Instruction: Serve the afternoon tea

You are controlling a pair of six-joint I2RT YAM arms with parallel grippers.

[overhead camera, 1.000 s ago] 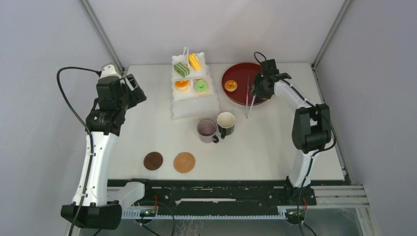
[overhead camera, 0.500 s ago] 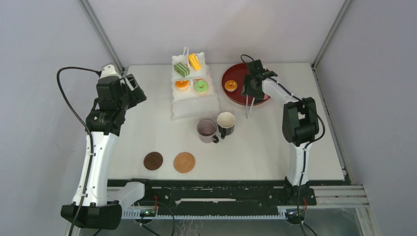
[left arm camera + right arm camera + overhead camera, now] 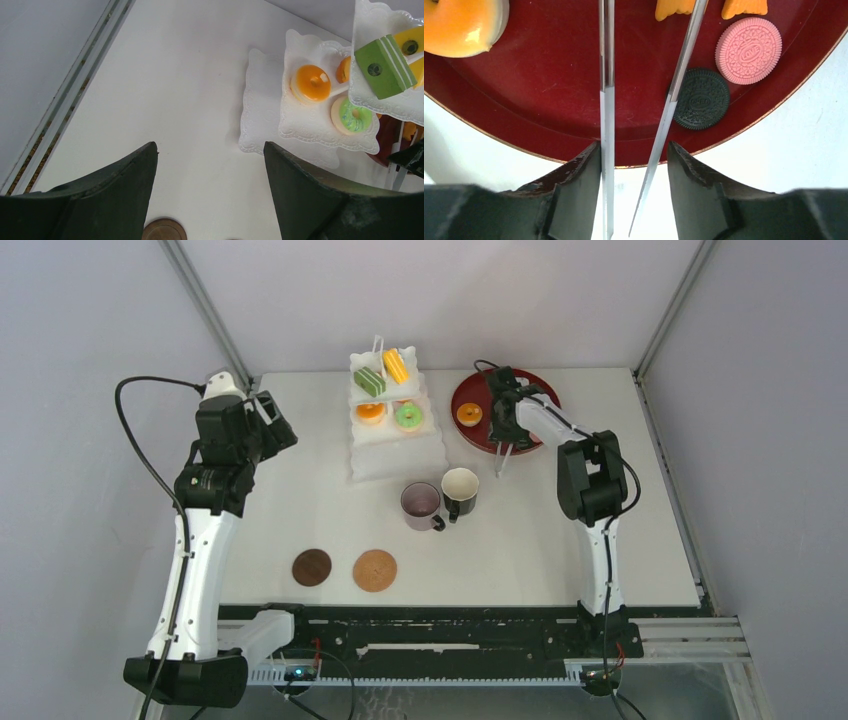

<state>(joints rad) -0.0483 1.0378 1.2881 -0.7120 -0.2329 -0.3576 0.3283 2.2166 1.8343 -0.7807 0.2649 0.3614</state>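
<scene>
The right gripper [image 3: 634,150] stands about half closed around the long metal tongs [image 3: 607,100], whose two blades run between its fingers and out over the dark red tray [image 3: 549,80]. The left blade lies against one finger, but whether the other finger presses the right blade is hard to tell. The orange pastry [image 3: 459,22] sits on the tray, outside both blades on their left, and the white three-tier stand [image 3: 395,462] is just left of the tray. To do this well, bring one blade to each side of the pastry, squeeze gently and evenly, then lift straight up. The left gripper [image 3: 210,147] hangs wide open and empty over the table [image 3: 190,75].
</scene>
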